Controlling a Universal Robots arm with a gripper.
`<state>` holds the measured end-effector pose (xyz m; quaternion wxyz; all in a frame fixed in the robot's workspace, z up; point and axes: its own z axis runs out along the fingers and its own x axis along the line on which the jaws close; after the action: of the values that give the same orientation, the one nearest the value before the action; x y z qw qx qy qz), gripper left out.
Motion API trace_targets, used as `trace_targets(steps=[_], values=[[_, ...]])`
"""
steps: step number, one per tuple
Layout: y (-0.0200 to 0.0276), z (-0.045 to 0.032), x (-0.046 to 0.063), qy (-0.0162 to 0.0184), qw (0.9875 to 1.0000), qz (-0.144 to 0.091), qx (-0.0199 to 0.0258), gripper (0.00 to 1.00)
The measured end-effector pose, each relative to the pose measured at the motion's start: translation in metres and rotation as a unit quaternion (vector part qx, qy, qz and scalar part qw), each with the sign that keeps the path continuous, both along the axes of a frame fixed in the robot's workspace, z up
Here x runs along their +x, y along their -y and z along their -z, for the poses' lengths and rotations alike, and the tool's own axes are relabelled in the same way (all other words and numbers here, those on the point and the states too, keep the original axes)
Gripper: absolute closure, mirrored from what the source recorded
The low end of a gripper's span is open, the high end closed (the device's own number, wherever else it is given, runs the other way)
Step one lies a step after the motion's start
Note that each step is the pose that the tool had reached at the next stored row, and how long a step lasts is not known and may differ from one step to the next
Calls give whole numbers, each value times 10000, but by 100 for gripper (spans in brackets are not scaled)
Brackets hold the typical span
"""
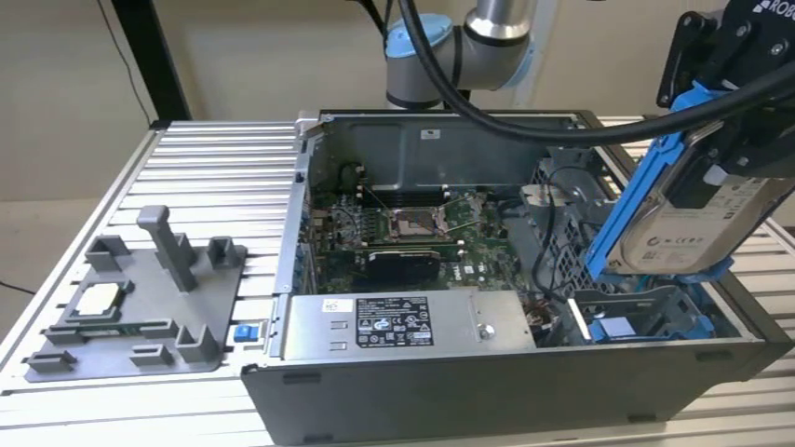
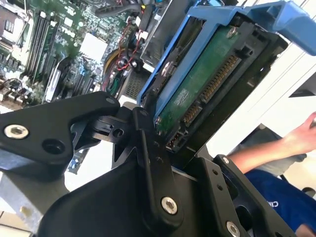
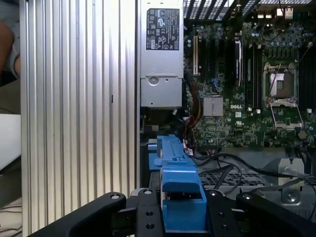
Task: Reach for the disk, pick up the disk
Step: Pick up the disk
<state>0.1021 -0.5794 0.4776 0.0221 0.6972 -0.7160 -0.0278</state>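
Gripper (image 1: pixel 714 177) clenched on disk (image 1: pixel 690 223), holding it tilted in air above drive bay at exterior view's right, over open computer case (image 1: pixel 497 391). You keep grip firm on blue rails (image 3: pixel 175 163); watch cables (image 3: pixel 232 160) below. Arm reaches in from top of exterior view, wrist high, disk edge pointing down.

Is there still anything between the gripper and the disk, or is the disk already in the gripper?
Nothing visible stands between them. The gripper is shut on the disk, which hangs tilted above the open computer case at the exterior view's right, with its blue rails clear of the drive bay below.
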Motion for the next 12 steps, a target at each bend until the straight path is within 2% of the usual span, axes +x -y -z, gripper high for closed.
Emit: trace_targets(steps=[2, 5, 8, 12], values=[[2, 11, 1, 4, 10000, 0, 9, 100], [8, 42, 1, 32, 10000, -1, 49, 100], [9, 64, 1, 71, 9999, -1, 106, 100], [36, 100, 4, 94, 9998, 0, 192, 100]])
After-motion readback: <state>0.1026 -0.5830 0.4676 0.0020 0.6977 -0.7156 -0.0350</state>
